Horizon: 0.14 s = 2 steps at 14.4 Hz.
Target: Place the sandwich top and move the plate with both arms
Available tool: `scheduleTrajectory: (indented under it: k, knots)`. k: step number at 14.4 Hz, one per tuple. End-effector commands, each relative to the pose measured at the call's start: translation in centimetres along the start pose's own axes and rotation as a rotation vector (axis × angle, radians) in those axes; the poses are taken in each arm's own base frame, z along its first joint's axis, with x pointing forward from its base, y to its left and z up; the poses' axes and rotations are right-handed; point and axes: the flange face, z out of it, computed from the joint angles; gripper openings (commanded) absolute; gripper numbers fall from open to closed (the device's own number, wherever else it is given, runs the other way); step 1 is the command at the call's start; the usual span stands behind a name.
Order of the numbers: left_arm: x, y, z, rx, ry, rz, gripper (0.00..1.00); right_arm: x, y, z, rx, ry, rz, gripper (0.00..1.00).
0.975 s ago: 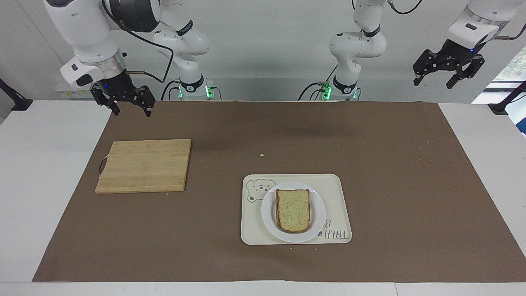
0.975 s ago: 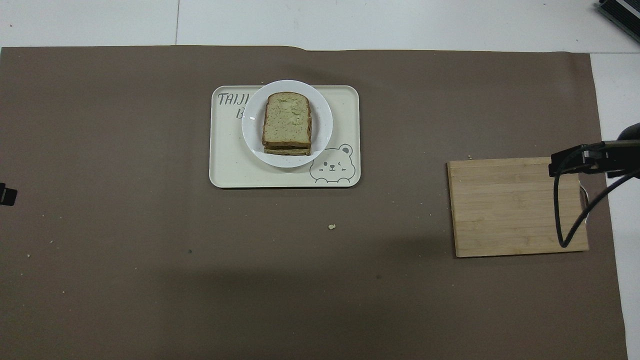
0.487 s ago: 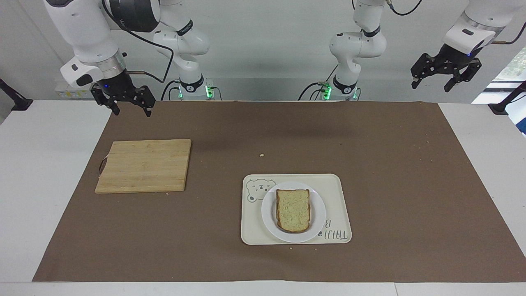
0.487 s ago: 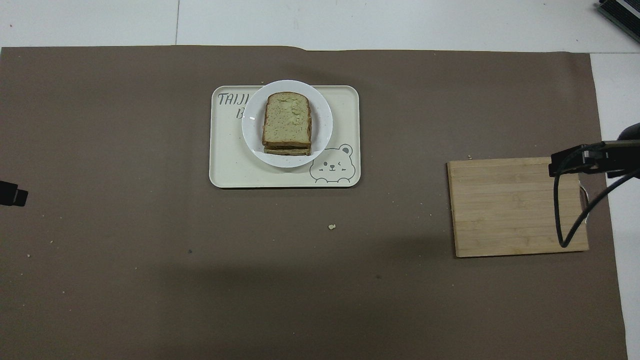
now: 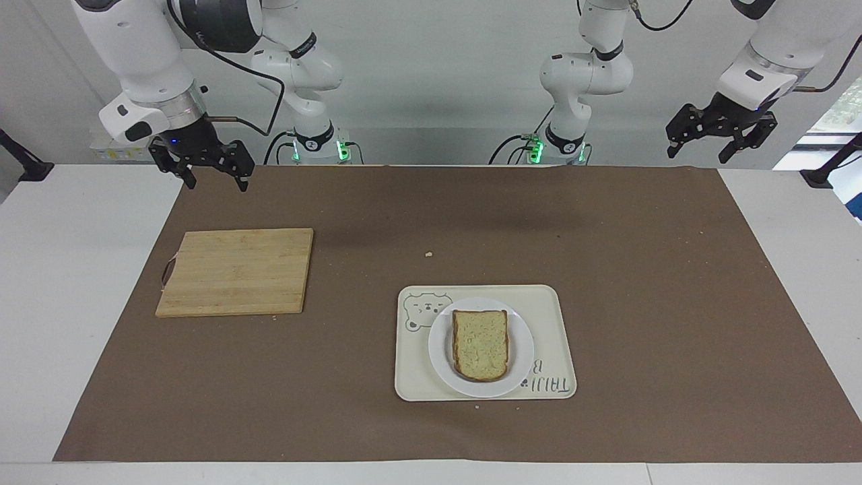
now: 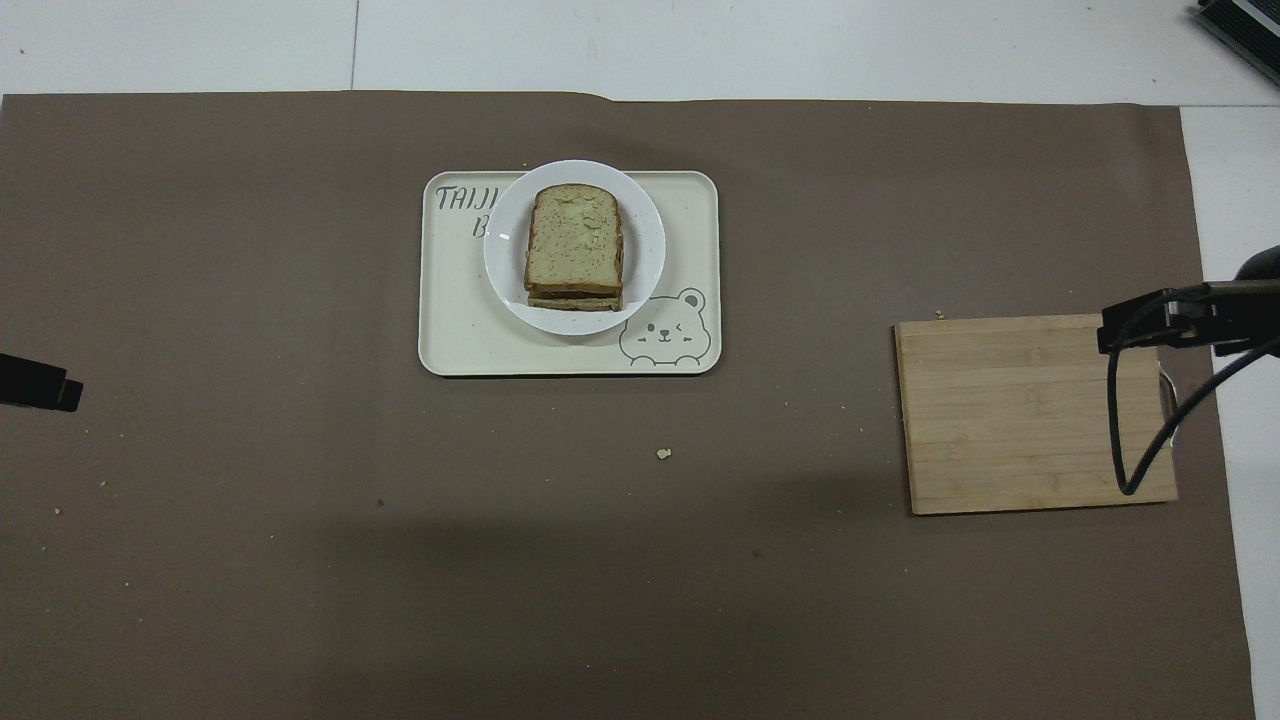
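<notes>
The plate [image 5: 481, 347], bearing the sandwich top [image 5: 480, 343] on the tray [image 5: 555, 337], is found well apart from both raised, spread-open grippers, nearer the left gripper [image 5: 720, 132] than the right gripper [image 5: 202, 166].

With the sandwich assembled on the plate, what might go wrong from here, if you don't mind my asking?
1. The pale bread slice lies loose atop the stacked sandwich; tilting the small round white plate may slide it off.
2. The plate overhangs the cream bear-print tray's edge farthest from the robots, so an uneven lift could tip it.
3. Both the left gripper and right gripper, open, hang far from the plate; mistimed approaches might shove it.
</notes>
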Motion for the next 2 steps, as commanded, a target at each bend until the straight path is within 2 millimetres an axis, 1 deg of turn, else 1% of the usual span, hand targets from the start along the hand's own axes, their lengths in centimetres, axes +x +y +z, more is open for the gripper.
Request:
scheduleTrajectory:
  k: [1,2]
  knots:
    - [-0.56,0.21,-0.06,-0.001,0.023,0.0,1.0,0.1,0.1,-0.31,0.014,-0.005,0.017,1.0]
    - [-0.52,0.2,-0.17,0.0,0.029,0.0,1.0,0.1,0.1,-0.31,0.014,-0.005,0.017,1.0]
